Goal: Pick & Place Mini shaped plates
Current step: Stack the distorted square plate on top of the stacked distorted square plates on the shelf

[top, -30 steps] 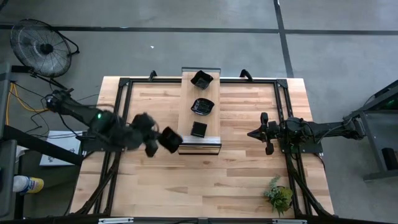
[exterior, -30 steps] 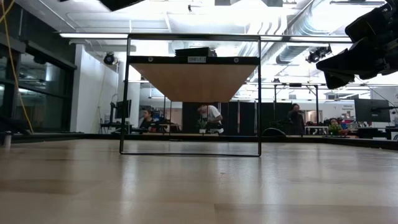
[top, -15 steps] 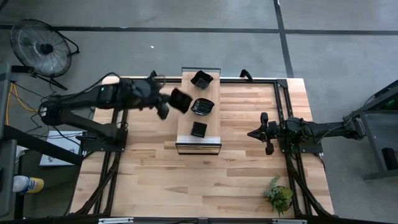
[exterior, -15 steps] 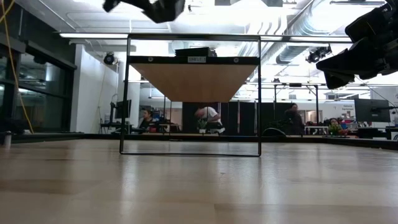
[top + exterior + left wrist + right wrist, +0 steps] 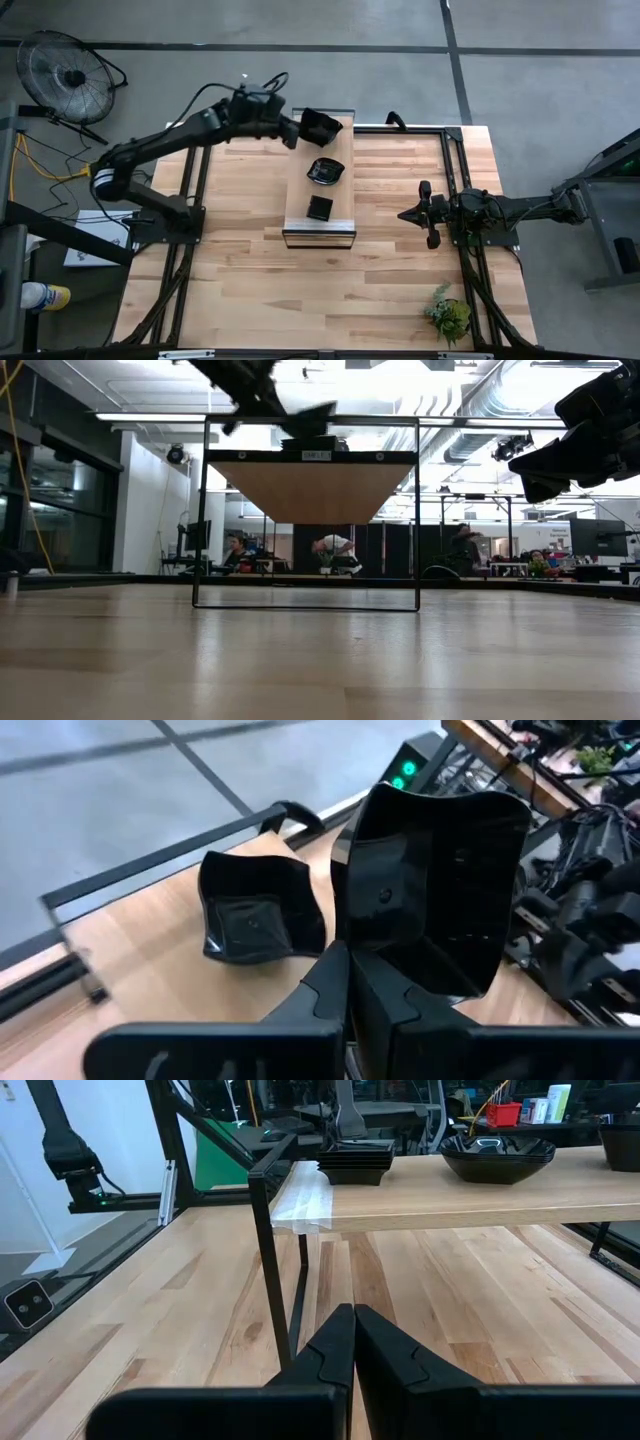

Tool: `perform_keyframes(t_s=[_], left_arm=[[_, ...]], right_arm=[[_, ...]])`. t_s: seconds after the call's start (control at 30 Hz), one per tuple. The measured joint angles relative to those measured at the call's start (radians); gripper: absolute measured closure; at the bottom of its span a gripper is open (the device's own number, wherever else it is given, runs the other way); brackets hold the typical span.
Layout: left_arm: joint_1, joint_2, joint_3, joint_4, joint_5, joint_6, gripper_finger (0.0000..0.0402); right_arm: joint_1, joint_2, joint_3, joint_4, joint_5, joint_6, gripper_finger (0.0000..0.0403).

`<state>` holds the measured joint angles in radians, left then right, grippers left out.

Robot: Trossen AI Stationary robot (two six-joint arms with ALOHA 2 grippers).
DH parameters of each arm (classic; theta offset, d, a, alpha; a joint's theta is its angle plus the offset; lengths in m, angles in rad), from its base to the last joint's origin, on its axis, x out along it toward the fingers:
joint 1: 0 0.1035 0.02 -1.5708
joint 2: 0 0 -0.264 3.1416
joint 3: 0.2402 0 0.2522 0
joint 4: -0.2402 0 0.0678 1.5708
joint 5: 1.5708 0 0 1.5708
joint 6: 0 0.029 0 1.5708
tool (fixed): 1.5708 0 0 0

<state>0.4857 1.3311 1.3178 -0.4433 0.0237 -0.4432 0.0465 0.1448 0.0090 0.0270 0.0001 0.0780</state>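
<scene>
shelf top [image 5: 298,190]: three plates [image 5: 325,171] in a row down the middle, back to front
under shelf: open, thin frame legs [image 5: 197,520]
table front: free, plant [image 5: 448,314] at corner

Both hands [image 5: 296,131] [image 5: 404,214] closed, apart

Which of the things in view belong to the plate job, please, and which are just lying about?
Part of the job:
- glossy black square mini plate in the left tool
- black wavy-edged plate, black round plate, small black square plate, all on the raised wooden shelf

Lying about:
- small green plant
- black floor fan
</scene>
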Motion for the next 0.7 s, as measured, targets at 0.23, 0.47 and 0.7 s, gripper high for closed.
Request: perform_keyframes(t_s=[0.23,0.47,0.7], left_arm=[[0.105,0.122,0.000,0.055,0.193,0.014,0.0401],[0.181,0.156,0.000,0.113,0.309,0.043,0.0401],[0.261,0.182,0.068,0.103,0.424,0.031,0.0401]], right_arm=[[0.000,0.000,0.000,0.000,0.000,0.000,0.0398],[0.000,0.000,0.000,0.000,0.000,0.000,0.0398],[0.000,0.000,0.000,0.000,0.000,0.000,0.0398]])
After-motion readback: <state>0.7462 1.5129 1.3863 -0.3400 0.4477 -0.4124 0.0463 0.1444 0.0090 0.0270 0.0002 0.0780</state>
